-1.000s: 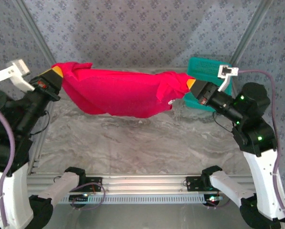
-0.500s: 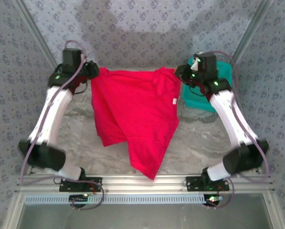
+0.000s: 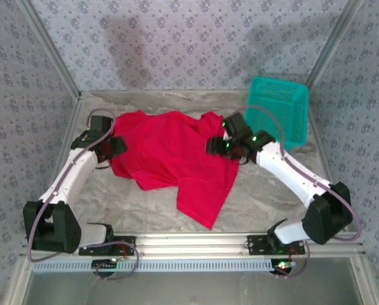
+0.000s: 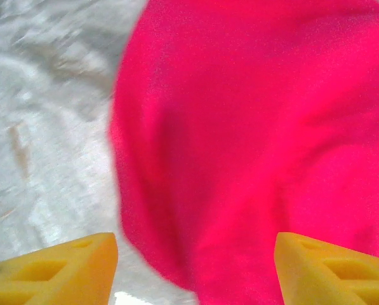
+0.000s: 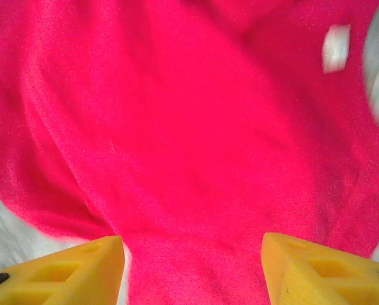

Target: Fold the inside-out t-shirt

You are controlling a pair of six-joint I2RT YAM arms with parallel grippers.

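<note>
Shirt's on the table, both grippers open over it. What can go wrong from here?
1. The t-shirt lies skewed and bunched, with layers overlapping on its left side. Folding it without flattening would likely trap creases.
2. The left gripper and right gripper sit open close above the cloth. A fingertip could snag and drag it.
3. The basket stands just behind the right arm, so a wide swing might knock it.

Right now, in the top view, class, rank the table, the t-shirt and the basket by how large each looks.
1. The table: largest, spreading beneath everything.
2. The t-shirt: covers a good part of the tabletop.
3. The basket: smallest; it stands farther from the camera, yet the gap looks plain.
</note>
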